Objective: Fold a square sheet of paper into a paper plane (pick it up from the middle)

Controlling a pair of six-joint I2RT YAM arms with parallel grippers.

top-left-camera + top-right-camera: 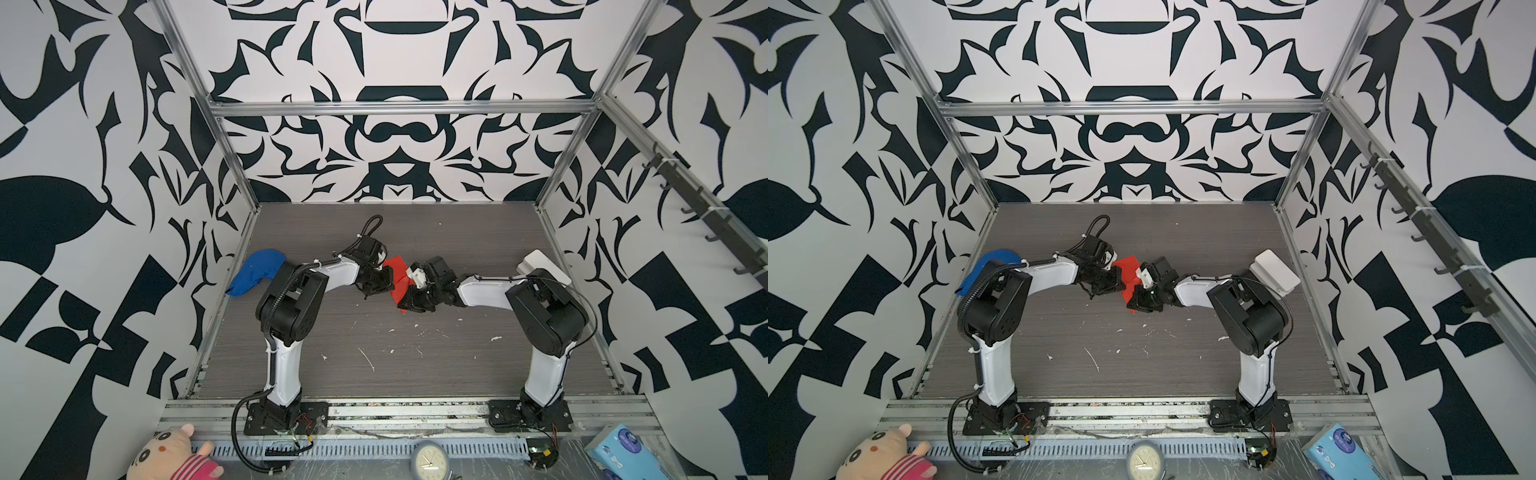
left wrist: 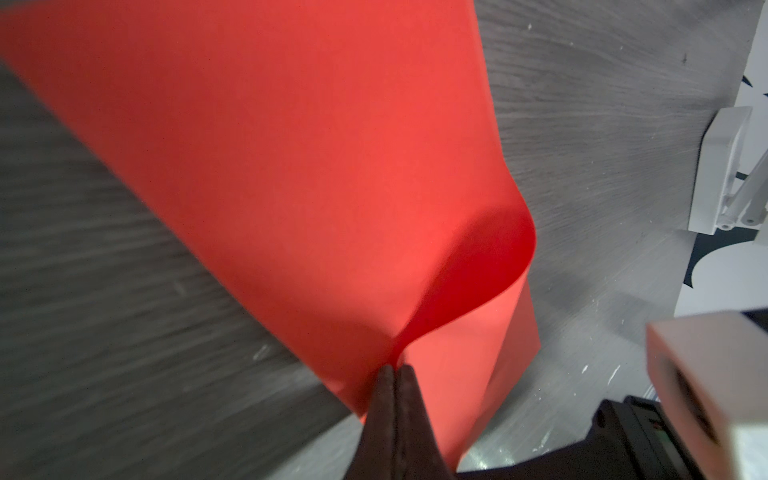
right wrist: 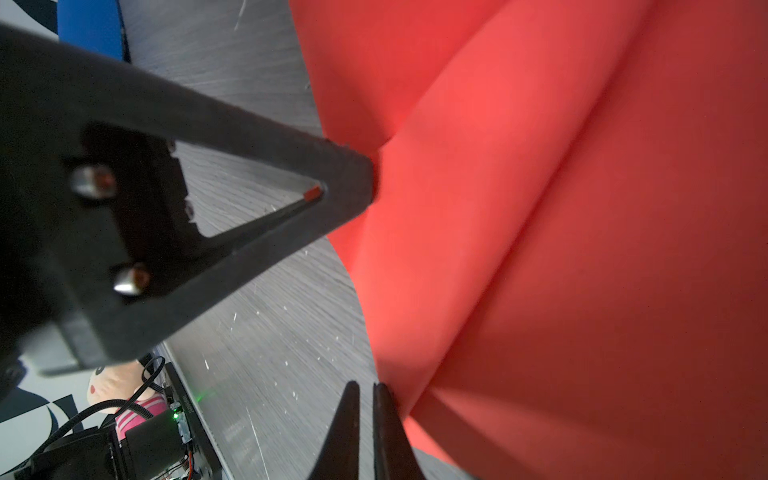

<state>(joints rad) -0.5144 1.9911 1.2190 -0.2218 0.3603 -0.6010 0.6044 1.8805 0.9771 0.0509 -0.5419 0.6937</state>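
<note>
The grey wood counter [image 1: 415, 365] sits inside a box with black and white patterned walls.

The left end effector [image 2: 395, 369] is closed tight on the square sheet of paper [image 2: 311, 166]. In the left wrist view its two black fingers pinch the red paper at the bottom middle of the frame. The paper bends into a soft loop just past the tips.

The right end effector [image 3: 366, 388] shows at the bottom middle of the right wrist view. Its fingers are almost together, with a thin slit between them. Grey counter shows through the slit, and the red paper touches the side of one finger. I cannot tell if it pinches any paper.

In both top views the sheet is in the middle of the frame, right between the two end effectors. It lies on the counter. It is bent and wavy, and it is not a plane yet.

I think the step is the first fold down the middle. To do it well, the left pinch should hold firm. The right end effector should take a sure hold of a free edge. The two should not pull apart, or the thin paper may rip. The edges should line up before anything presses the fold flat.

The blue cloth [image 1: 257, 270] lies at the left of the frame and the white box [image 1: 544, 266] at the right, both well apart from the paper.
</note>
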